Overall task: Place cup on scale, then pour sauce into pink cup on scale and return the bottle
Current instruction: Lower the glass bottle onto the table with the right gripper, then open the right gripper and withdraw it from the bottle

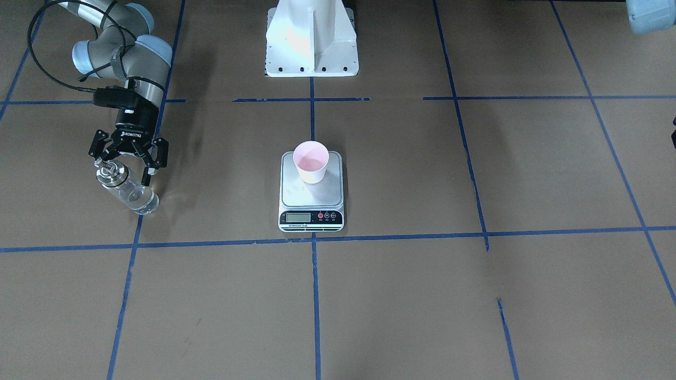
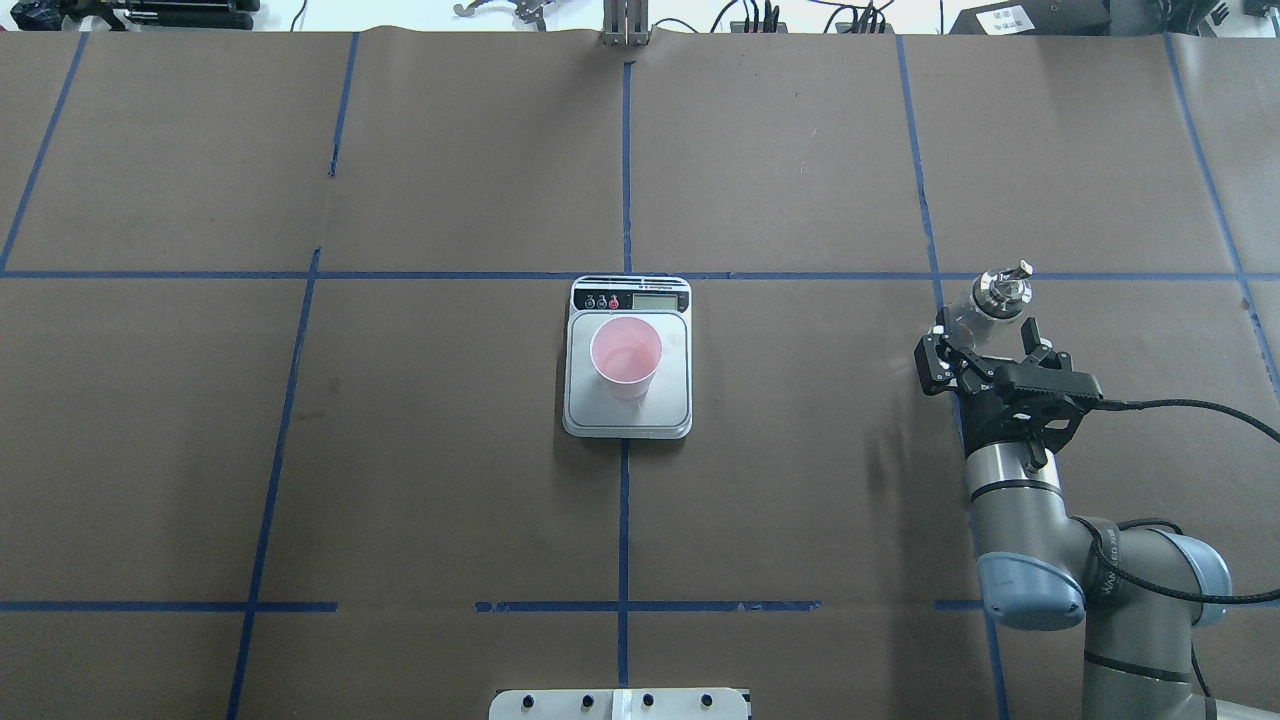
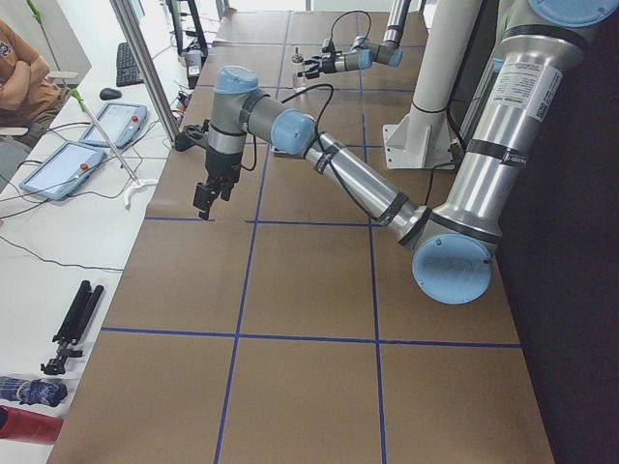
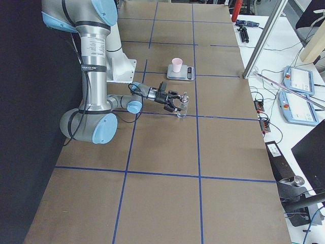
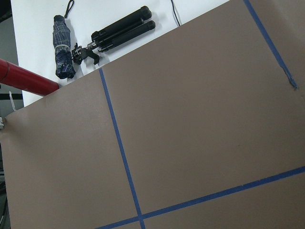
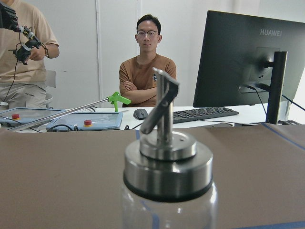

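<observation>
I see the cup point(image 2: 625, 352) standing on the scale point(image 2: 580, 400), with the display at its 12 o'clock in the overhead view. The bottle point(image 2: 1000, 292) stands well apart, at the scale's 3 o'clock. My right gripper point(image 2: 987, 325) has its fingers spread wide on either side of the bottle. The left gripper point(image 3: 205, 201) points down at the table point(image 3: 309, 280). Its fingers stand wide open.

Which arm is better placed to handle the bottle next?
Right. The right gripper is open with its fingers either side of the bottle, which stands on the table. The left gripper hangs far off toward the table's other end.
</observation>
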